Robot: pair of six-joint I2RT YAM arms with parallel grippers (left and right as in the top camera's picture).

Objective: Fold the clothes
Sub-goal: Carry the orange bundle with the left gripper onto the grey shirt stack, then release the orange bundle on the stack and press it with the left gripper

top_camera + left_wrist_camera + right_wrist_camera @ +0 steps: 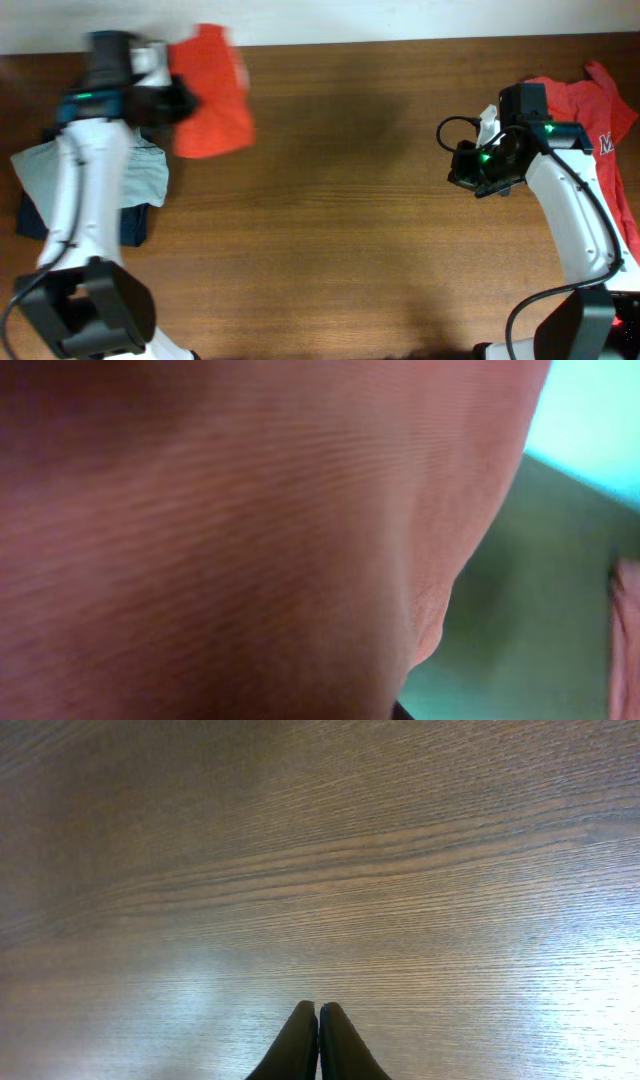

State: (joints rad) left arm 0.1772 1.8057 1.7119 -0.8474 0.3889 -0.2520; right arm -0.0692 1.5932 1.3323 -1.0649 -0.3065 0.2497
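An orange-red T-shirt (212,95), bunched and blurred, hangs from my left gripper (178,100) at the table's far left corner. In the left wrist view its cloth (220,540) fills almost the whole frame and hides the jaws. A second orange-red T-shirt (600,100) with white lettering lies crumpled at the far right edge, partly under my right arm. My right gripper (462,166) is shut and empty over bare wood, left of that shirt. Its closed fingertips (318,1012) show in the right wrist view.
A pale grey-green garment (140,175) lies on a dark navy one (135,225) at the left edge, under my left arm. The table also shows in the left wrist view (520,590). The brown wooden table (350,200) spans the middle.
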